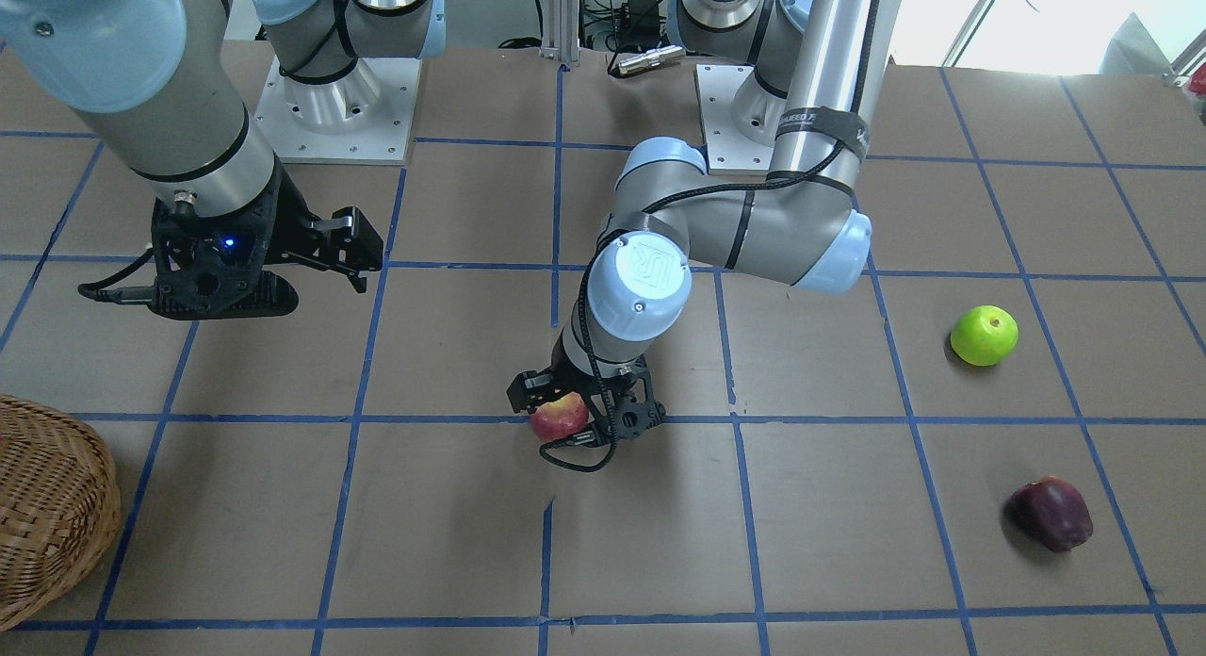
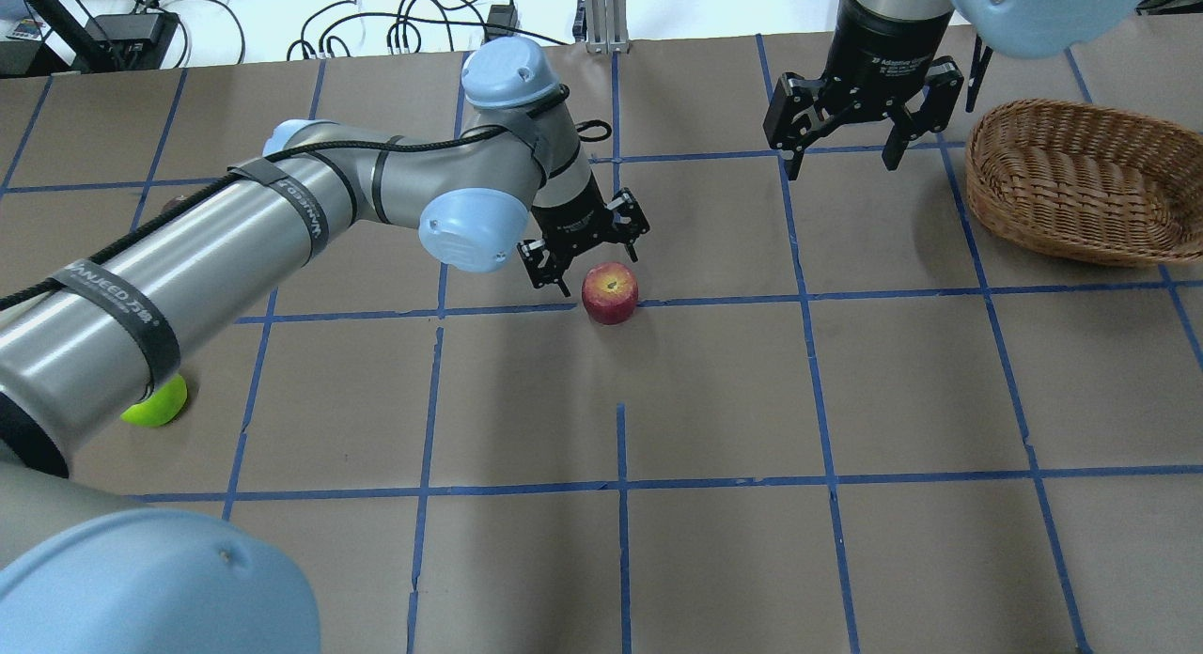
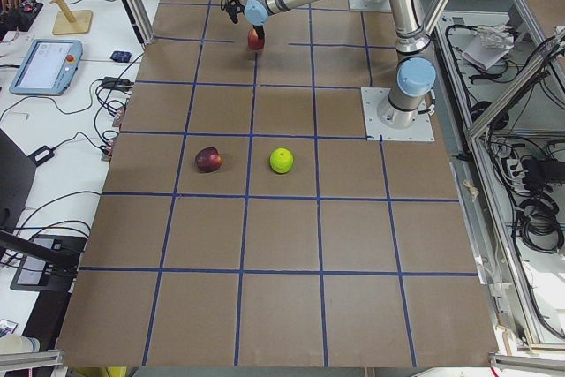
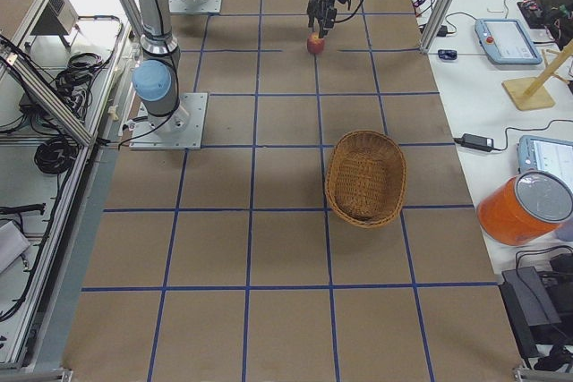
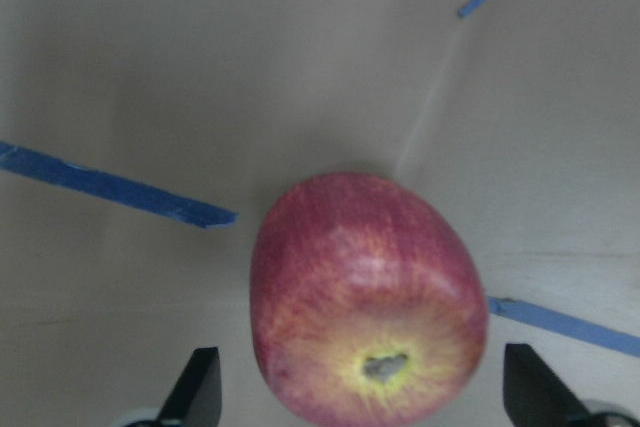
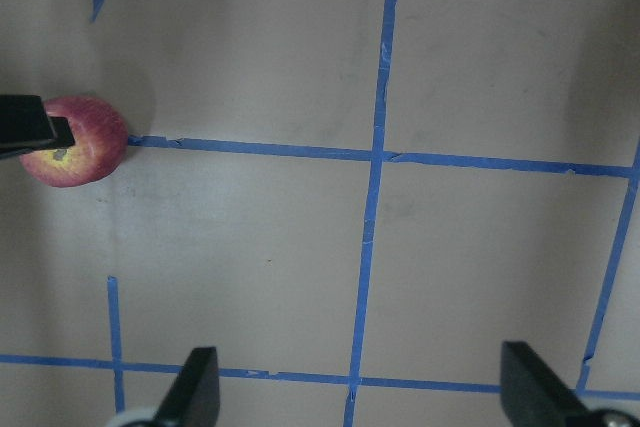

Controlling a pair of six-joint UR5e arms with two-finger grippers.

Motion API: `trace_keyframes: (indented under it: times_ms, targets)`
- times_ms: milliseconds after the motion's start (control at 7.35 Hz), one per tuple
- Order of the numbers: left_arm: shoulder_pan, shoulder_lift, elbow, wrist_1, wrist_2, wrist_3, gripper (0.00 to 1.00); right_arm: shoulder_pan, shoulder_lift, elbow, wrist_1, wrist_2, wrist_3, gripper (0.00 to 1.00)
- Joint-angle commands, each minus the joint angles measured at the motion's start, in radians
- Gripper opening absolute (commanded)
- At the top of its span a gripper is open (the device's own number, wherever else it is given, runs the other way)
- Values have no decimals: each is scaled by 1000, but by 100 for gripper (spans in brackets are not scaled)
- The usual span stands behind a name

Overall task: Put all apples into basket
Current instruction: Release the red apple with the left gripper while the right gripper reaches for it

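My left gripper (image 2: 590,259) is spread wide, nothing pinched. In the left wrist view its two fingertips (image 5: 196,387) flank the red apple (image 2: 610,293) with a gap on each side; only the tips show, cut off at the bottom edge. That apple sits stem-dimple up on the table (image 2: 714,391), on a blue tape line near the middle. From the front camera my own fingers and cable cover part of it.

My right gripper (image 2: 841,151) is also spread and empty, hanging over bare table just beside the basket (image 2: 1062,236). Its wrist view catches the red apple far off at the left edge, half behind a dark finger.

The basket is on my right side with no apple visible in it. The front camera cuts it off at the frame edge.

The green apple (image 1: 984,335) and the maroon apple (image 1: 1052,513) lie well out on my left, near each other but apart. Overhead, my left arm hides most of the green one — only a lime sliver shows — and the maroon one is barely a dark speck behind the forearm.
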Motion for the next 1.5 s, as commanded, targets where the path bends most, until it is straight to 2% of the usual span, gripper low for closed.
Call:
trace_keyframes:
  times_ms: [0, 136, 272, 408, 544, 817, 1089, 1361]
  targets:
    - [99, 79, 17, -118, 27, 111, 100, 15, 16, 62, -119, 18, 9, 100]
    - [165, 122, 17, -215, 97, 243, 100, 58, 48, 112, -255, 25, 56, 100]
    - [224, 149, 1, -272, 147, 385, 100, 140, 82, 145, -340, 30, 107, 100]
    - [293, 178, -31, -281, 214, 506, 100, 207, 144, 159, -418, 30, 197, 100]
    - [367, 201, -80, -281, 342, 668, 100, 277, 221, 160, -518, 30, 281, 100]
    - [514, 242, -182, -239, 377, 949, 100, 383, 353, 159, -688, 27, 460, 100]
    - [681, 235, -194, -181, 396, 1236, 100, 384, 384, 165, -712, 10, 430, 100]
    - [814, 200, -257, -40, 391, 1389, 100, 376, 378, 147, -709, -106, 344, 100]
